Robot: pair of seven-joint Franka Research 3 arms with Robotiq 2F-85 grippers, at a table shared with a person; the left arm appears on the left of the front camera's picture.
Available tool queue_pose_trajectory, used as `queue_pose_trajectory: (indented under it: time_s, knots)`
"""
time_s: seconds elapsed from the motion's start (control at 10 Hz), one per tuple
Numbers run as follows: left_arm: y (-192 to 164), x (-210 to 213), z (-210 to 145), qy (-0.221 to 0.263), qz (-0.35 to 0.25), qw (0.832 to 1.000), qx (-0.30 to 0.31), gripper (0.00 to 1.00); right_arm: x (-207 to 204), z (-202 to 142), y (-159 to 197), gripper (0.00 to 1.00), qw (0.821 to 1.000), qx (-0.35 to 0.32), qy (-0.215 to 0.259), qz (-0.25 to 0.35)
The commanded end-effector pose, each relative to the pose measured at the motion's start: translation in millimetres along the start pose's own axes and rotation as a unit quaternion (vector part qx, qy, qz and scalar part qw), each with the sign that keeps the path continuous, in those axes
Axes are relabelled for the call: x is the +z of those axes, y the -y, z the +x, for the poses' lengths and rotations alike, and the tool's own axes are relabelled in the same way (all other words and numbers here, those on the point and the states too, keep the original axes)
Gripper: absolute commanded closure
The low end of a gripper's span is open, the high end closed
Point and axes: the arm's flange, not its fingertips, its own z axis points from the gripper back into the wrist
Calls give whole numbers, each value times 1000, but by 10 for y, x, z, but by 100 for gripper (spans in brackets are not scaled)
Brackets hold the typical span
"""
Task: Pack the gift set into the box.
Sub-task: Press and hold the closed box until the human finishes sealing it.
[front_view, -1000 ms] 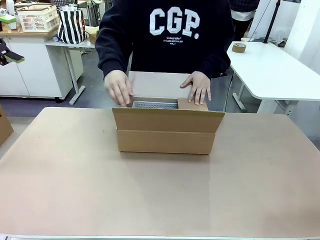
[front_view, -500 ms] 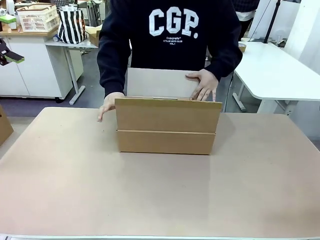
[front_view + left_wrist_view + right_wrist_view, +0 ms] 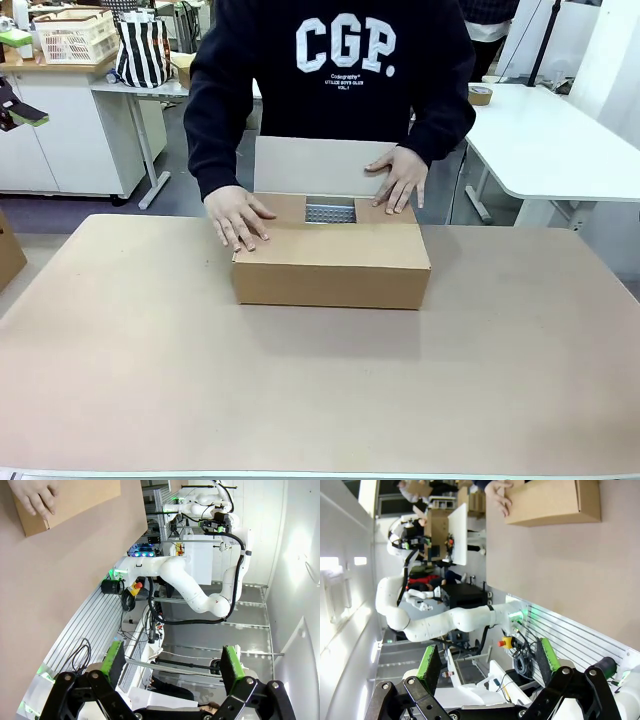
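The box (image 3: pixel 330 265) sits in the middle of the tan table (image 3: pixel 320 390), on the person's side. Its near flap lies flat under one of the person's hands (image 3: pixel 238 215). The other hand (image 3: pixel 398 178) rests on a side flap, and the rear flap (image 3: pixel 310 165) stands upright. Through the gap a grey perforated piece of the gift set (image 3: pixel 330 212) shows. My left gripper (image 3: pixel 173 661) is open and empty, far from the box (image 3: pixel 70 500). Well back from the box (image 3: pixel 555 502), my right gripper (image 3: pixel 487 659) is open and empty too.
A white side table (image 3: pixel 560 150) with a tape roll (image 3: pixel 479 95) stands at the right. Another brown carton (image 3: pixel 8 250) pokes in at the table's left edge. Each wrist view shows the other white arm (image 3: pixel 185 580) (image 3: pixel 435 622) beside the table.
The near flap went from half open to upright and now lies folded down over the box. The person's hand came over it and presses on it.
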Motion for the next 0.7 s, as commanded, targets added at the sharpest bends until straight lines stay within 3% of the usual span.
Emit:
queue_pose_trajectory:
  time_s: [0.0, 0.6]
  knots:
    - [7, -11, -10, -1, 5, 1000, 2, 0, -12, 35, -32, 0, 1000, 13, 2, 10]
    - [7, -11, -10, -1, 5, 1000, 2, 0, -12, 35, -32, 0, 1000, 13, 2, 10]
